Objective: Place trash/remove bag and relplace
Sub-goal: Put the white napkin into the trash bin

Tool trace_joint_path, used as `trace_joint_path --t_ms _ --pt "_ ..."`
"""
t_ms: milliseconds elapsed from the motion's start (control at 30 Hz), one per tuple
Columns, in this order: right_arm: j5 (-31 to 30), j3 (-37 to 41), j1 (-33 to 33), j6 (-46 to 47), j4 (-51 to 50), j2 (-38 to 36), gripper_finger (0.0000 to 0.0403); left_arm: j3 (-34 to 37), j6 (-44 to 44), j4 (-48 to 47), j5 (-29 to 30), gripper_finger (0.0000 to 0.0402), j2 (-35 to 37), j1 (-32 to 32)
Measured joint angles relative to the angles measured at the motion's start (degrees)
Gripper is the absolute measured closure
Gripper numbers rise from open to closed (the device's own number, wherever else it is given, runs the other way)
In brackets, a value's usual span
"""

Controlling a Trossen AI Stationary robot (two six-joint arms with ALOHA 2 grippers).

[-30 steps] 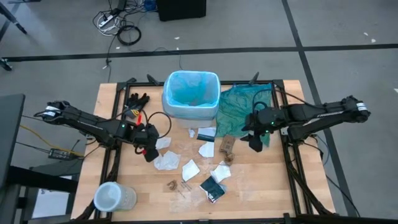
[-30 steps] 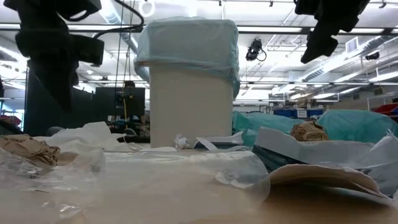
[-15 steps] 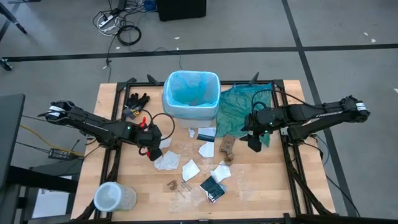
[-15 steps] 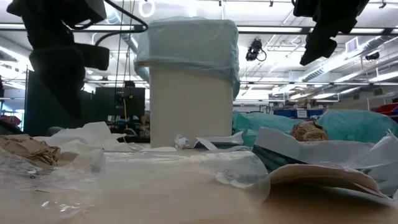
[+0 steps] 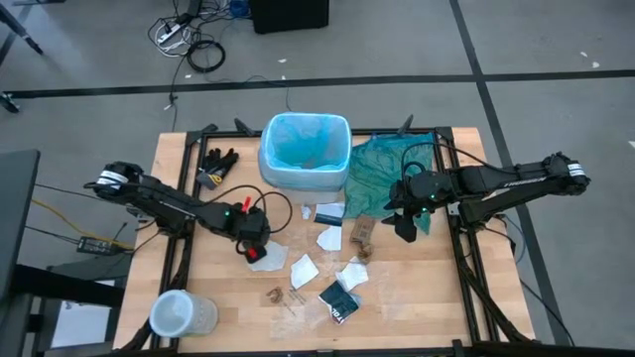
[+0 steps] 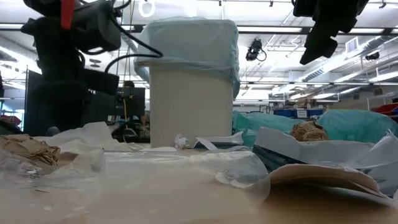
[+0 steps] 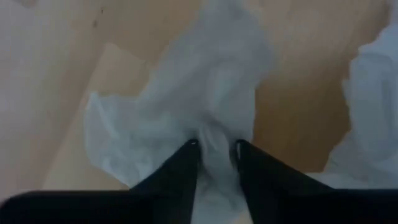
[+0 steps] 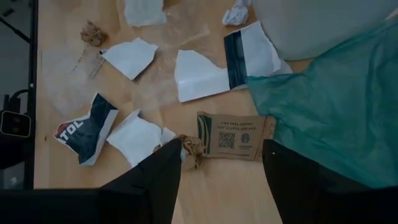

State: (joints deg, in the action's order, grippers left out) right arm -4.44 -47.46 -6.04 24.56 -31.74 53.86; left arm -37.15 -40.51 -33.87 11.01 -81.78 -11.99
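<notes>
The white bin (image 5: 306,171) stands at the table's far middle, lined with the light blue bag (image 5: 304,139). Trash lies scattered in front of it: white paper pieces (image 5: 304,268), a dark wrapper (image 5: 339,299), brown bits (image 5: 274,295). My left gripper (image 5: 255,248) is down at a crumpled white tissue (image 7: 186,106), closing on it, left of the scatter. My right gripper (image 5: 405,228) hangs open above the table's right side, over a brown paper sleeve (image 8: 236,135), touching nothing. My left gripper is closing on a raised fold of the white tissue (image 7: 214,140) between its two fingers (image 7: 186,158). The fingers come from above, pointing steeply down. The rest of the tissue lies spread and slack on the wooden table top.
A darker teal-green plastic bag (image 5: 392,169) lies crumpled right of the bin. Black gloves (image 5: 216,164) sit at the far left, and a clear plastic tub (image 5: 181,313) lies at the near left corner. Clear plastic film (image 6: 186,165) lies near the front edge.
My left gripper has gone down and toward the table's right, from above the tissue onto it. The right arm has kept still.
</notes>
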Motion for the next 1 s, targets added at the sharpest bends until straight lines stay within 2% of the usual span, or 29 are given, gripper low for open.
trace_joint_path --t_ms 100,167,267,567,867,933,1000 --pt "0.0 0.0 0.0 0.0 0.0 0.0 0.0202 -0.1 -1.7 0.5 -1.6 0.0379 -0.2 0.0" --pt "-0.5 0.0 0.0 0.0 0.0 0.0 0.0211 -0.2 -3.5 -0.1 -2.7 0.0391 0.5 0.0" --pt "-1.7 0.0 0.0 0.0 0.0 0.0 0.0227 -2.5 -5.6 -2.1 -3.5 0.0396 2.0 -0.1" --pt "-2.0 0.0 0.0 -0.7 0.0 0.0 0.026 -16.8 -6.0 -6.3 1.2 0.0399 6.1 -0.1" --pt "-2.2 0.0 0.0 -0.7 0.2 0.5 0.027 -40.0 4.2 -12.9 1.0 0.04 6.3 -0.2" --pt "-2.2 0.0 0.0 -0.8 0.1 0.5 0.027 -45.3 7.7 -13.5 3.3 0.04 6.3 -0.1" --pt "-2.2 0.0 0.0 -0.8 0.2 0.5 0.0271 -49.7 12.7 -13.2 9.4 0.0401 6.4 0.3"
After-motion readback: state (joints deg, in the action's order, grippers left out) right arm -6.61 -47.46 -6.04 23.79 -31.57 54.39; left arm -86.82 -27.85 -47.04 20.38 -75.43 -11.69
